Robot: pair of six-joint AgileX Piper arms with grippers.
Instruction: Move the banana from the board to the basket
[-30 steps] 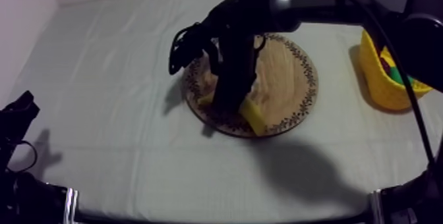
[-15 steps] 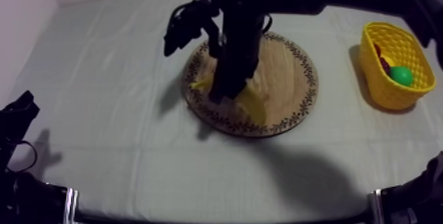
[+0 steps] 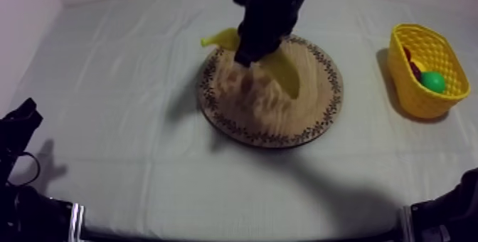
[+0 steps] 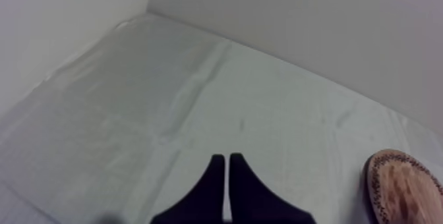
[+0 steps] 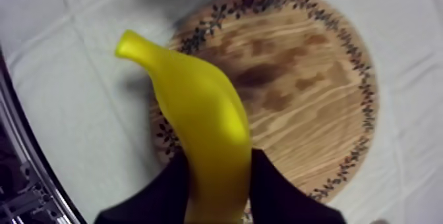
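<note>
Top view: right gripper (image 3: 244, 58) holds banana (image 3: 284, 71) over board (image 3: 264, 111); basket (image 3: 402, 82) apparently contains fruit (image 3: 432, 81).

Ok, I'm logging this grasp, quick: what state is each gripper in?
Left gripper: shut, holding nothing.
Right gripper: shut on the banana.

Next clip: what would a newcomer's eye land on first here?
The banana, held in the right gripper above the round wooden board in the middle of the table, stands out first. Then the yellow basket at the table's right side, with a green fruit inside. The left gripper sits shut, low at the left.
</note>
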